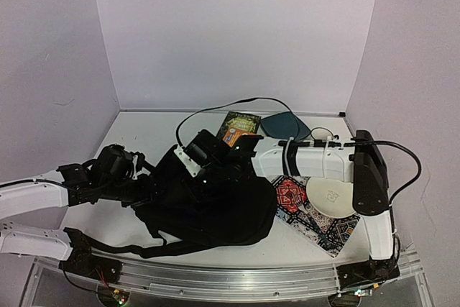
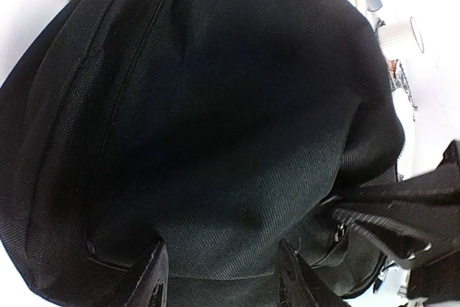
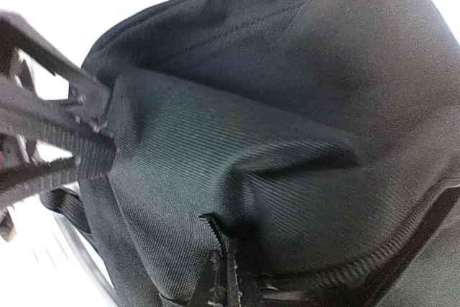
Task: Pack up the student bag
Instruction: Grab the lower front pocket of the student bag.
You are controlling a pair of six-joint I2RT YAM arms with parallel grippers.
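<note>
The student bag (image 1: 215, 206), a big soft black backpack, lies slumped at the middle of the table with its straps trailing toward the near edge. My left gripper (image 1: 144, 186) is at the bag's left side. In the left wrist view a bulge of the bag's fabric (image 2: 215, 141) fills the gap between its half-spread fingers (image 2: 154, 278). My right gripper (image 1: 208, 154) reaches across from the right to the bag's far top. In the right wrist view that gripper (image 3: 228, 264) is shut, pinching a fold of the bag by a line of zipper teeth (image 3: 215, 229).
Behind the bag lie a book with an orange and green cover (image 1: 239, 129) and a flat teal pouch (image 1: 284, 126). A white dish (image 1: 330, 198) rests on a patterned mat (image 1: 316, 224) at the right. A black cable (image 1: 215, 109) loops over the far side.
</note>
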